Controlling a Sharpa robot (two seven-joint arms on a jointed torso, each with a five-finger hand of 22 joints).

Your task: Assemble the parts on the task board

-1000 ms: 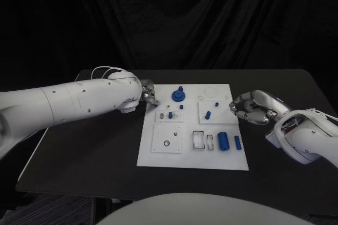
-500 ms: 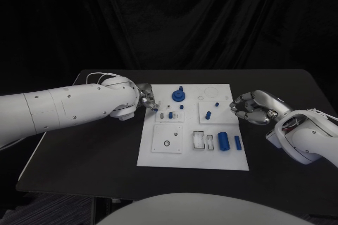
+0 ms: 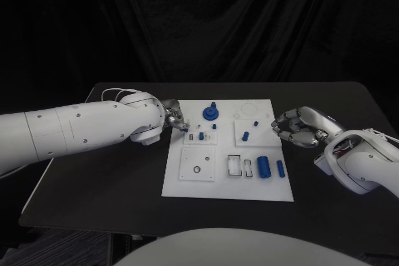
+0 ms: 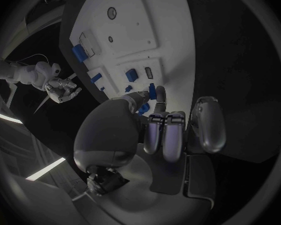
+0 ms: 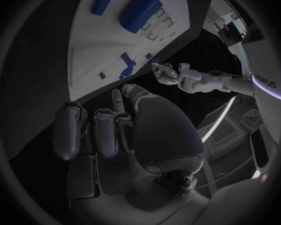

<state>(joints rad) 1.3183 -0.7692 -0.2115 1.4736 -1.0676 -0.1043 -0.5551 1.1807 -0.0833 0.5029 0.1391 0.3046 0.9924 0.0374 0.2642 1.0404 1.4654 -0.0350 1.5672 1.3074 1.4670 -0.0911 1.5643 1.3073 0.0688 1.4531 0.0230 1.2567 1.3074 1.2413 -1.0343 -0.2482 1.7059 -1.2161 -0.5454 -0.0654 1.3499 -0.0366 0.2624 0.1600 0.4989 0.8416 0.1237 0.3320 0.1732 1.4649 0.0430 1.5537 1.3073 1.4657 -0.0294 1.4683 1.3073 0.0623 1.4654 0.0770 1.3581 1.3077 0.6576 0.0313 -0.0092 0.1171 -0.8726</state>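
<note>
Two silver hands flank the white rectangular task board (image 3: 229,188): left hand (image 3: 174,117) at ten o'clock pinches a small blue part (image 4: 153,91); right hand (image 3: 297,126) at three o'clock, fingers curled, holds nothing.

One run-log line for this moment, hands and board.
left hand: pinching small blue part at task board edge | right hand: curled, empty, beside board

The left hand (image 3: 174,117) hides the upper part of the task board's (image 3: 229,188) left edge.
</note>
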